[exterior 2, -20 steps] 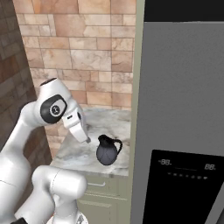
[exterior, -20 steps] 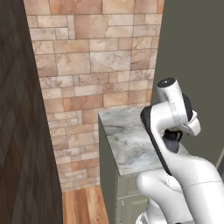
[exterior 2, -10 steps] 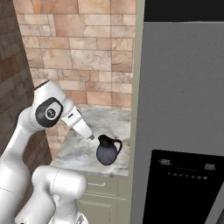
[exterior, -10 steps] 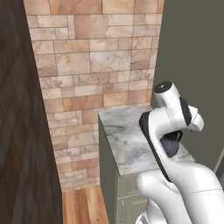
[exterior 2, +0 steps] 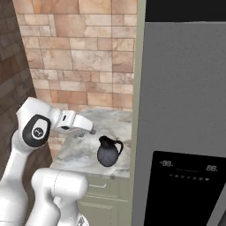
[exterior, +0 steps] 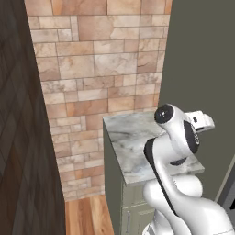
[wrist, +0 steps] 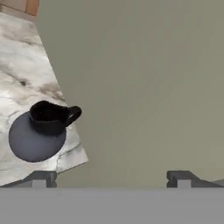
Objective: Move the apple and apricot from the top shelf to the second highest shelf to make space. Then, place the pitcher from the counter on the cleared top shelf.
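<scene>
The dark blue-grey pitcher point(exterior 2: 108, 152) stands upright on the marbled counter point(exterior 2: 79, 148), near its front right corner by the tall sage panel. In the hand view the pitcher point(wrist: 40, 132) sits at the lower left, its handle pointing toward the panel. My gripper point(exterior 2: 90, 129) hovers above the counter, just left of and higher than the pitcher, reaching sideways toward the fridge. The gripper point(wrist: 111, 180) is open with nothing between its fingers. From the left base view, my hand point(exterior: 203, 122) juts out past the arm. The apple, apricot and both shelves are hidden behind the shut fridge door.
A grey fridge door point(exterior 2: 185, 88) with a dark display panel point(exterior 2: 187, 185) fills the right side. The sage panel point(exterior 2: 140, 88) separates it from the counter point(exterior: 133, 142). A brick wall point(exterior: 101, 59) backs the counter, and a dark wall point(exterior: 18, 137) stands on the left.
The hand has swung up from pointing down at the counter to nearly level, reaching toward the fridge side. The pitcher has not moved and the jaws stay open.
</scene>
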Available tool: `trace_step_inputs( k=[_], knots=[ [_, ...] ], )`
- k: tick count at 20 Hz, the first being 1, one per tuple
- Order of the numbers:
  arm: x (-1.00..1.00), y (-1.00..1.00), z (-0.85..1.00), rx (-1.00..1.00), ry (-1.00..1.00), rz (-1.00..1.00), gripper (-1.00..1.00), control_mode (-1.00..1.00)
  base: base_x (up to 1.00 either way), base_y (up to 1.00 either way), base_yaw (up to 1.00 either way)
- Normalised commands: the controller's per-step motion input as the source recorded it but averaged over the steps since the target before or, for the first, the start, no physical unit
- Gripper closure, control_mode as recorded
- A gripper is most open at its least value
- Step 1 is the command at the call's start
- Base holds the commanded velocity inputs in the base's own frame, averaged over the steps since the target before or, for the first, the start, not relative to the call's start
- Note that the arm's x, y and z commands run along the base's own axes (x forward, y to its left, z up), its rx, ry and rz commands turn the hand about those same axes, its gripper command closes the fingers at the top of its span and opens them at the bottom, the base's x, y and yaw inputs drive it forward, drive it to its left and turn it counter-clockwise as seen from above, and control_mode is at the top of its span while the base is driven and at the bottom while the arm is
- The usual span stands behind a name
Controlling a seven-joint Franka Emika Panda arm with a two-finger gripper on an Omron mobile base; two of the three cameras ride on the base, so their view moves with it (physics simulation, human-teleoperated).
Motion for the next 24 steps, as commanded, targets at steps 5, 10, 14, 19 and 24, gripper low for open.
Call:
trace_step_inputs(
  k=[5,10,14,19,24],
  knots=[
    [-0.24,-0.03,0.00,-0.34,0.20,0.59,-1.00,-1.00,0.00,0.00,0.00],
    [-0.30,0.00,0.05,-0.38,0.31,0.53,-1.00,-1.00,0.00,0.00,0.00],
    [-0.30,0.00,0.08,-0.40,0.46,0.45,-1.00,-1.00,0.00,0.00,0.00],
    [-0.07,0.00,0.00,-0.34,0.52,0.45,-1.00,-1.00,0.00,0.00,0.00],
    [0.13,-0.30,0.00,-0.16,0.54,0.44,-1.00,-1.00,0.00,0.00,0.00]
  ],
)
